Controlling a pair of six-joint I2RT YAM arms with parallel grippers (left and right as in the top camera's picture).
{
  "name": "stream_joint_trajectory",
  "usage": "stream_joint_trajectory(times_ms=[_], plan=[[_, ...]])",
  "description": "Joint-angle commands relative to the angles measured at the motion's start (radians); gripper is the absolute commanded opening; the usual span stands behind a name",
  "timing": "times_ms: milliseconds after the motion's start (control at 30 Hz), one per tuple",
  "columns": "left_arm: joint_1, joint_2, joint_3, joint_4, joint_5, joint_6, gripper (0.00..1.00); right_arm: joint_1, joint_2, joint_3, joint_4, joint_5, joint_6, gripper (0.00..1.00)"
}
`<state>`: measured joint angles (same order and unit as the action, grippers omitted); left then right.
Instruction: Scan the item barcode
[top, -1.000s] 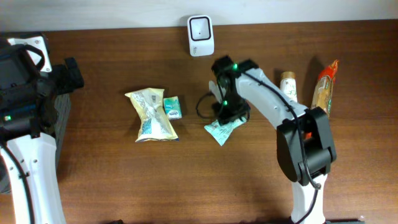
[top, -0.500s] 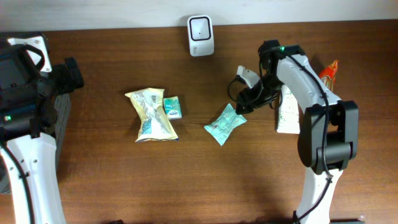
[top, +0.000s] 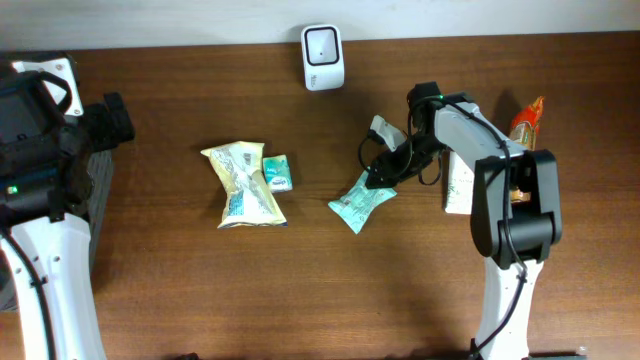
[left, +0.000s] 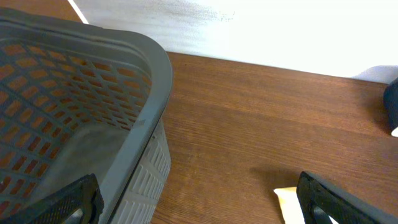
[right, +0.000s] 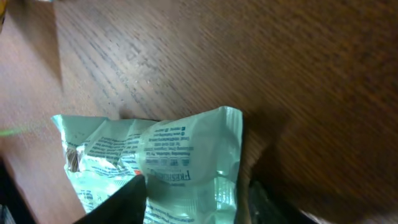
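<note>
A mint-green packet (top: 358, 203) with printed text lies flat on the wooden table, right of centre. My right gripper (top: 385, 172) is at its upper right end. In the right wrist view the packet (right: 180, 155) fills the lower middle and the right gripper (right: 196, 202) is open: one finger sits over the packet, and the other is just off its edge over bare wood. The white scanner (top: 323, 57) stands at the table's back edge. My left gripper (left: 199, 199) is wide open and empty, beside the grey basket (left: 143, 56).
A yellow packet (top: 243, 185) and a small green box (top: 277, 173) lie left of centre. A white packet (top: 460, 180) and an orange-tipped one (top: 527, 115) lie at the far right by the right arm. The basket (top: 100, 190) stands at the left edge.
The right gripper left the green packet, swung right and back, then returned to the packet's upper right end. The packet stayed on the table. The left arm has not moved.
</note>
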<state>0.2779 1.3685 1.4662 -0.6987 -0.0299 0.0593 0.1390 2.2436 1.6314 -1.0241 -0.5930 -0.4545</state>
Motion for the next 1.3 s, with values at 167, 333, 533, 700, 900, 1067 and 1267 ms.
stream_joint_trajectory(times_ms=[167, 333, 533, 700, 900, 1067, 1267], plan=[[0.002, -0.014, 0.008, 0.001, 0.008, -0.01, 0.99, 0.003, 0.031, 0.008, -0.027, 0.025, 0.242, 0.04], [0.002, -0.014, 0.008, 0.001, 0.008, -0.01, 0.99, 0.004, -0.025, 0.057, -0.003, 0.172, 0.568, 0.04], [0.002, -0.014, 0.008, 0.001, 0.008, -0.01, 0.99, 0.038, -0.037, 0.049, -0.061, 0.213, 0.675, 0.39], [0.002, -0.014, 0.008, 0.001, 0.008, -0.01, 0.99, 0.007, -0.037, 0.05, -0.061, 0.195, 0.476, 0.48], [0.002, -0.014, 0.008, 0.001, 0.008, -0.01, 0.99, -0.005, -0.032, 0.049, -0.086, 0.112, 0.209, 0.48], [0.002, -0.014, 0.008, 0.001, 0.008, -0.01, 0.99, 0.0, -0.017, 0.029, -0.099, 0.013, 0.288, 0.5], [0.002, -0.014, 0.008, 0.001, 0.008, -0.01, 0.99, 0.0, -0.01, -0.152, 0.095, 0.02, 0.494, 0.44]])
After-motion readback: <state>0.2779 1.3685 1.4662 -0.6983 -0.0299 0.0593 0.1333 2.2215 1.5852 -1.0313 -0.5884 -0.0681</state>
